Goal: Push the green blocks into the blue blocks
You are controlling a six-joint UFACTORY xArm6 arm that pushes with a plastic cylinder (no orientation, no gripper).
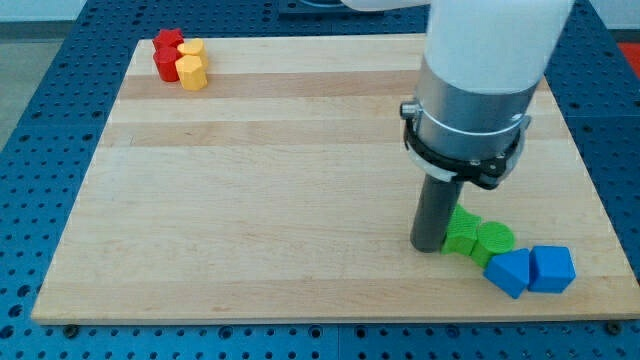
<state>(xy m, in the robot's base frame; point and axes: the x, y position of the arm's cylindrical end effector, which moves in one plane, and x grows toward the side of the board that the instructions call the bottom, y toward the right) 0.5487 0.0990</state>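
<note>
We are pressing the green blocks toward the blue ones at the board's lower right.

Our tip, a bare rod with no jaws to open or close, is standing on the wooden board against the view's left side of the two green blocks, placed so a push drives them right and slightly down. The green pair is lying in a row slanting down-right, its far end already touching the blue blocks. Red blocks and yellow blocks are sitting close together at top left.
</note>
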